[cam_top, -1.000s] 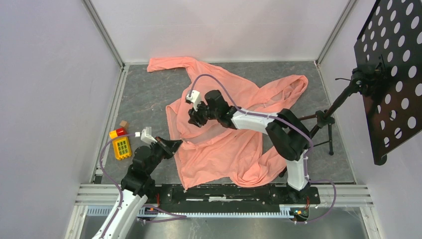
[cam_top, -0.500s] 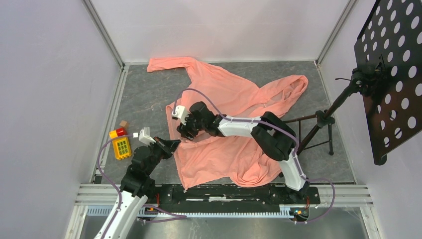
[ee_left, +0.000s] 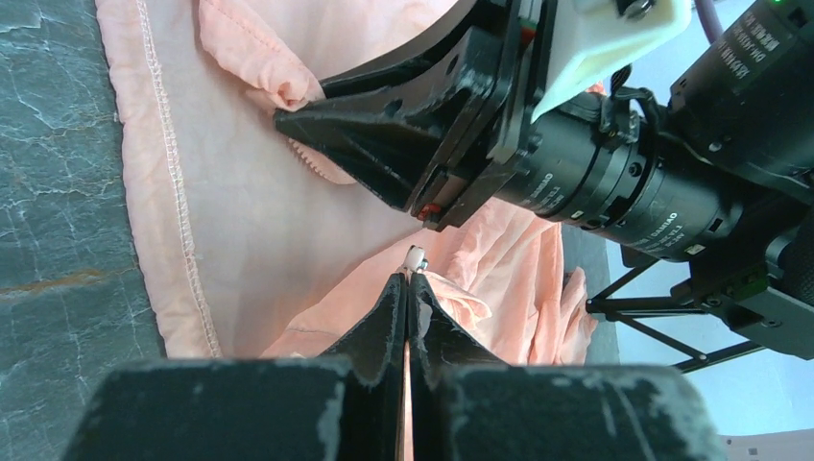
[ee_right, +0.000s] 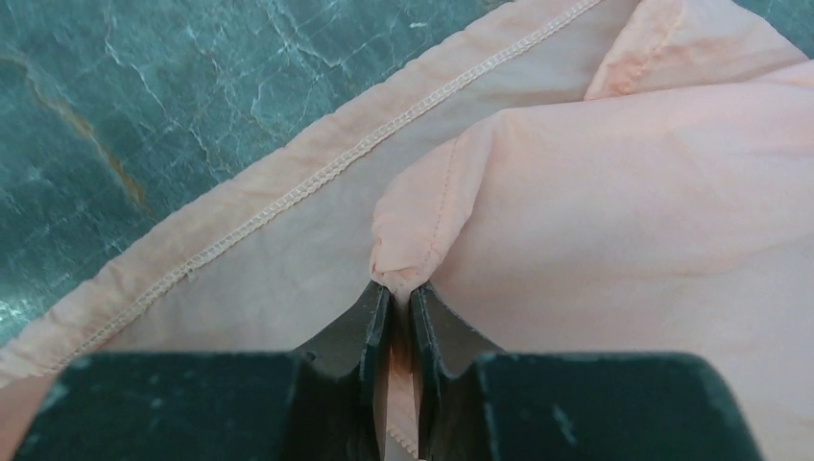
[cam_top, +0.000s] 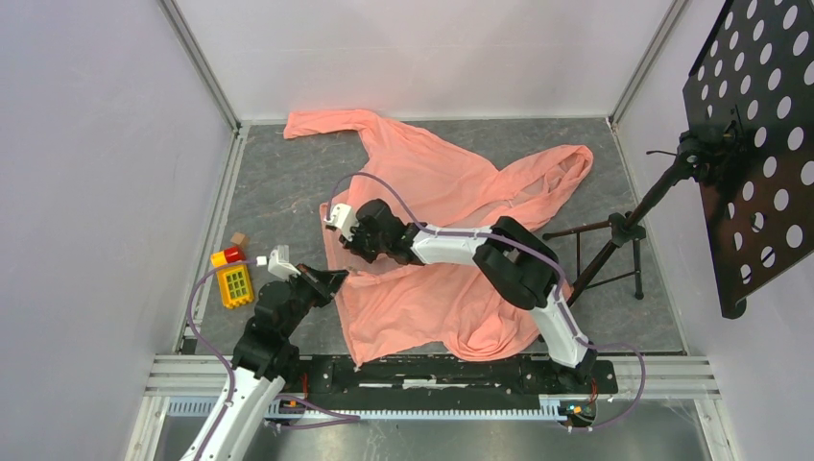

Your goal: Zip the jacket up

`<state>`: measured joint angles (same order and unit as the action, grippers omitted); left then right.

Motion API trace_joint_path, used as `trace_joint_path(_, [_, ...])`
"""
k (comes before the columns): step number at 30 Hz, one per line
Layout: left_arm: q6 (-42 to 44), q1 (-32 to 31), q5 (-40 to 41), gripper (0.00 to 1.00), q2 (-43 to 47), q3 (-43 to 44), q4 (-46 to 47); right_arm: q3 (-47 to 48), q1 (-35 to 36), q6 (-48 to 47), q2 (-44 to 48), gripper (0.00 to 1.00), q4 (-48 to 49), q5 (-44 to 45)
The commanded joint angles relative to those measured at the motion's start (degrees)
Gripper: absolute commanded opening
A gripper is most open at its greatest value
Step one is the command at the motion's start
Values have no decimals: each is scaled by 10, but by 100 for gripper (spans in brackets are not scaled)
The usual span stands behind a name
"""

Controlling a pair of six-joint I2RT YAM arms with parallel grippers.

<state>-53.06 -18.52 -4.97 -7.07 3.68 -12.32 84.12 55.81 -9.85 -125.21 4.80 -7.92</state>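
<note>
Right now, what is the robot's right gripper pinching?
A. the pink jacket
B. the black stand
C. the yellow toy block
A: in the right wrist view, the right gripper is closed on a small fold of the pink jacket, with the cloth bunched between its fingertips.

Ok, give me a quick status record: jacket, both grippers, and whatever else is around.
jacket: rumpled, spread over the grey table
left gripper: shut, pinching a jacket edge
right gripper: shut, pinching a jacket fold
gripper spacing: tips near each other, not touching
zip closure: cannot tell
other items: toy blocks left of jacket; music stand at right
</note>
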Motion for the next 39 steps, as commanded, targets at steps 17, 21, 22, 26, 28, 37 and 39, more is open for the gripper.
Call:
trace_joint_path(17, [13, -2, -37, 2, 1, -34, -5, 1, -104, 167, 86, 12, 31, -323])
trace_joint_path(21, [32, -2, -49, 2, -4, -36, 50, 9, -115, 171, 88, 16, 22, -376])
trace_joint_path(22, [36, -2, -54, 2, -6, -45, 69, 15, -118, 177, 84, 15, 15, -384])
trace_joint_path(26, [56, -2, -74, 2, -10, -64, 151, 22, -121, 207, 79, 11, 14, -433])
trace_joint_path(28, [73, -2, -85, 2, -5, -81, 202, 22, -123, 209, 84, 12, 7, -449])
trace_joint_path(37, [171, -2, -105, 2, 7, -91, 298, 44, -144, 83, 110, 17, -100, -501])
trace_joint_path(39, [177, -2, -114, 2, 7, -92, 306, 41, -152, 69, 119, 16, -104, -523])
